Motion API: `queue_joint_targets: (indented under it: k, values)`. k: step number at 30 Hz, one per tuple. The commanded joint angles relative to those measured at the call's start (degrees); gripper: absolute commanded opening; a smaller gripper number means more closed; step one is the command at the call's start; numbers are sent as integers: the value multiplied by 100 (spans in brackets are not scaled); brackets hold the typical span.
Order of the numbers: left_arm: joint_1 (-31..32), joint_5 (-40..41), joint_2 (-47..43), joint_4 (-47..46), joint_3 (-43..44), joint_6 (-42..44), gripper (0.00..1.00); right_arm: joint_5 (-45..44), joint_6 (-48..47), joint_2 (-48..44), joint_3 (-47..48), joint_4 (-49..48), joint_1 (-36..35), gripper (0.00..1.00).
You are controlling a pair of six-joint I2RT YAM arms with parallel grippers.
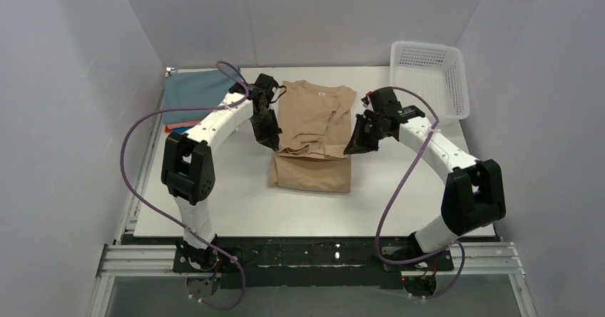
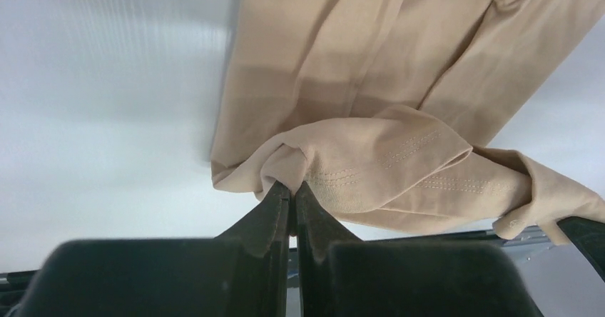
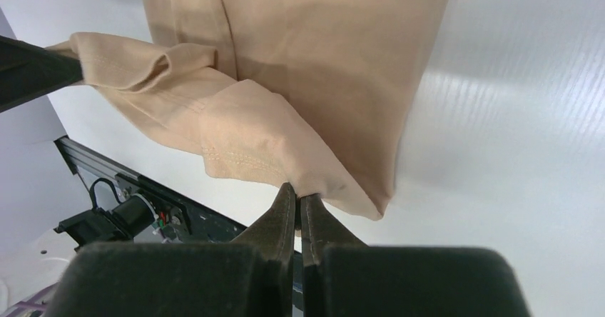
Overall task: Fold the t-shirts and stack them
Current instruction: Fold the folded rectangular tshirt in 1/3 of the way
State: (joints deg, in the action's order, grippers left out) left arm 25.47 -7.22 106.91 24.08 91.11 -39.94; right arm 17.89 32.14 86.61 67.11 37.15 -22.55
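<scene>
I'm mid-fold on the tan-beige short-sleeved cloth t-shirt, which lies in the middle of the white counter with its collar at the far side. The left gripper is clamped tight on a bunched corner of the cloth; in the left wrist view its jaws meet on the fabric with no gap. The right gripper pinches the opposite corner the same way. Between them hangs a stitched edge, raised off the counter, while the near part of the shirt lies flat below it.

I judge this to be the lengthwise fold, with the lifted edge about halfway across the shirt's body. Next I need to carry both corners evenly towards the collar, keep the span between them taut so the bunching near the left corner smooths out, then lower and release together.

The dusty grey-blue folded shirt tops the stack at the far left. The white plastic lattice basket sits at the far right.
</scene>
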Motion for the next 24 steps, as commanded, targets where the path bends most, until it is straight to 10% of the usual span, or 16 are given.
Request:
queue_joint_targets:
  k: [1,17,21,24]
  values:
    - [-88,490,385,1015,681,389,0,201,-208,305,437,-158,221,1]
    - [-276,611,2050,1276,2235,689,1,166,-324,2121,1528,-280,639,1]
    - [-328,552,2267,1354,2560,729,20,139,-540,2623,2164,-142,725,18]
    - [-394,420,2274,1448,2860,794,60,-68,-614,2955,2878,407,785,40]
